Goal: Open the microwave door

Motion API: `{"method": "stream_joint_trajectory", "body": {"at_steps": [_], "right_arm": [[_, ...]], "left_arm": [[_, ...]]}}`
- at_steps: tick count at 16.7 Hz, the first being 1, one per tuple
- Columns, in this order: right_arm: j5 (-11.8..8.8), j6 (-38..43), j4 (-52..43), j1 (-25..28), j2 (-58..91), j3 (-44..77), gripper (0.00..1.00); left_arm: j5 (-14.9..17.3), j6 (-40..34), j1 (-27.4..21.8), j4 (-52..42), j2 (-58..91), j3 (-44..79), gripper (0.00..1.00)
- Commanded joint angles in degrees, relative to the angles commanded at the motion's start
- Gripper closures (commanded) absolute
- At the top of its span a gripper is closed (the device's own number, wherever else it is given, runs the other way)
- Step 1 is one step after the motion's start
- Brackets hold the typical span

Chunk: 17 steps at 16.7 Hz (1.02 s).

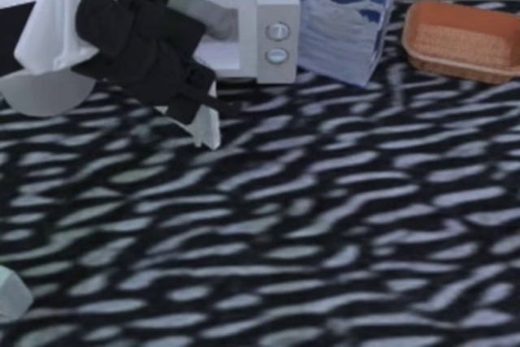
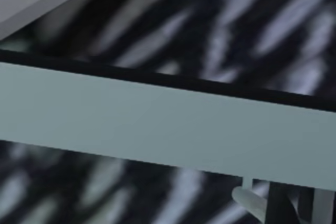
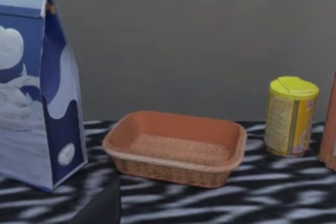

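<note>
The microwave (image 1: pixel 244 14) stood at the back of the table (image 1: pixel 325 225), left of centre, with its door (image 1: pixel 207 123) swung open toward the front. The left gripper (image 1: pixel 195 103) sat at the door's outer edge, and I could not tell how far its fingers were spread (the arm covered them). A blue-and-white carton (image 1: pixel 345 18) stood just right of the microwave, a brown basket (image 1: pixel 459 38) farther right. The right gripper was out of the top camera's view.
</note>
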Motion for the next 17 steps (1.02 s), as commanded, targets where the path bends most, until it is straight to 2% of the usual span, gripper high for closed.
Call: {"method": "stream_joint_trajectory", "body": {"at_steps": [6,17], "right_arm": [[0.0,0.0,0.0,0.0,0.0,0.0,0.0],[0.0,0.0,0.0,0.0,0.0,0.0,0.0]], "left_arm": [[3.1,5.8,2.3,-0.3,-2.3,-2.5,1.0],[3.1,5.9,2.4,-0.2,-2.3,-2.6,1.0]]}}
